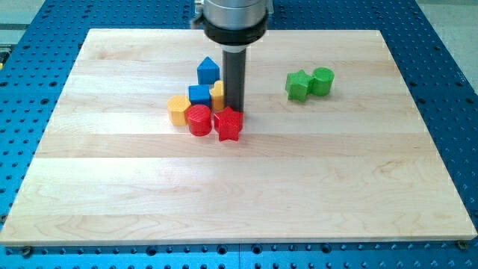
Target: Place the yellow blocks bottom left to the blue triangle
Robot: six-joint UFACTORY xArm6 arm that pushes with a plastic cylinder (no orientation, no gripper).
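My tip (235, 110) stands just right of a cluster of blocks near the board's middle top. It touches or nearly touches a yellow block (218, 95) on its left and the red star-shaped block (228, 125) just below it. The blue triangle-topped block (208, 71) is at the cluster's top. A blue cube (199, 95) sits below it. A yellow hexagonal block (178, 109) lies at the cluster's left. A red cylinder (199, 119) sits between the yellow hexagon and the red star.
Two green blocks, a star-like one (299, 85) and a cylinder (323, 81), touch each other at the view's upper right. The wooden board (239, 194) rests on a blue perforated table (22, 90). The arm's grey and black body (233, 19) hangs over the board's top edge.
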